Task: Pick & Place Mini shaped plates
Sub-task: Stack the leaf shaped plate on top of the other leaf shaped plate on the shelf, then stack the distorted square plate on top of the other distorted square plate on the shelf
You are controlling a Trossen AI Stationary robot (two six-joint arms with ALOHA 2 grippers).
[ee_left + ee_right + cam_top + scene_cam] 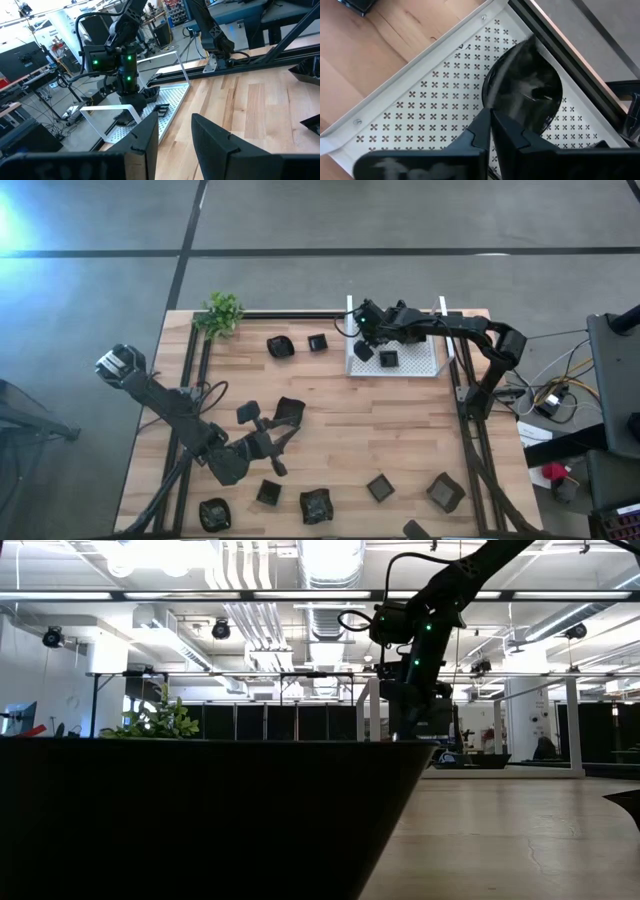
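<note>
Left gripper (268, 442) sits idle near the table's front edge, fingers partly open, holding nothing; loose mini plates (318, 505) lie around it. Further back, right gripper (364, 340) hangs over the white mesh tray (424, 366), fingers nearly together pinching the rim of a round black dish (527, 90); a square plate (388, 359) lies in the tray beside it.

Glossy black mini shaped plates (380, 487) lie on the pale wooden table (330, 425). The white tray (420, 365) carries a cross-shaped perforation pattern. Beside the table's corner, a green plant (221, 313).
</note>
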